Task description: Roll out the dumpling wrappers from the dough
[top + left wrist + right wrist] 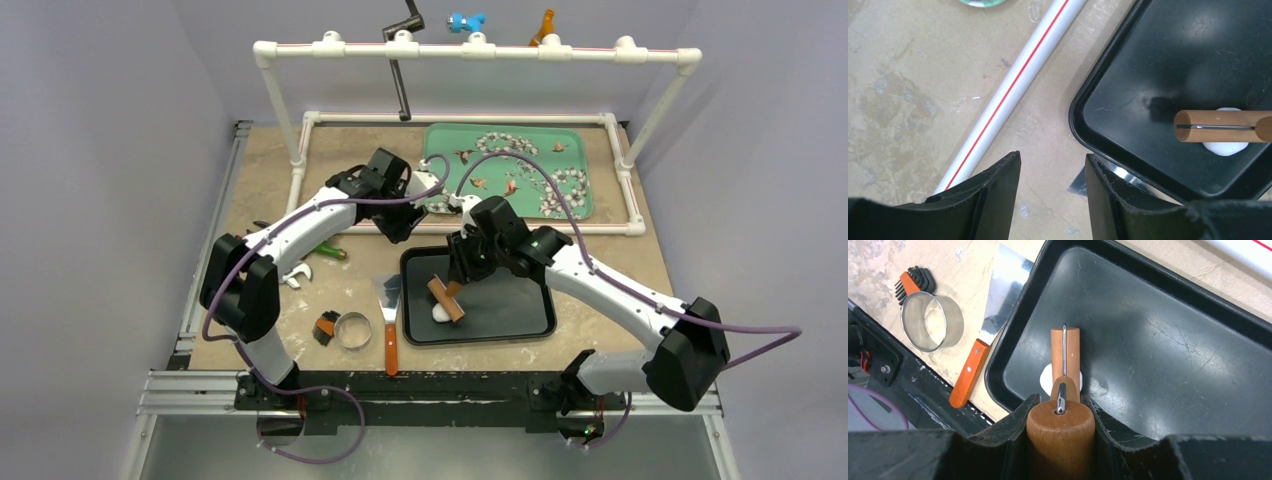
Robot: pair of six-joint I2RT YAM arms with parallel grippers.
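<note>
Right wrist view: the right gripper [1061, 405] is clamped on the handle of a wooden roller [1065, 352], with a finger pressed against either side. The roller's barrel points toward the top of the frame and lies over a small white piece of dough [1046, 380]. The dough peeks out at the barrel's left side, low in the centre, on the floor of a black tray [1173, 355]. Left of the tray lie a scraper [998, 300] with an orange handle, a metal ring cutter [932, 322] and a set of hex keys [912, 282].

In the left wrist view the left gripper [1053, 167] has its fingers apart with nothing between them. It is above the tabletop [898, 100] beside the tray's corner, and a white pipe [1018, 80] runs diagonally across the centre of the frame.
</note>
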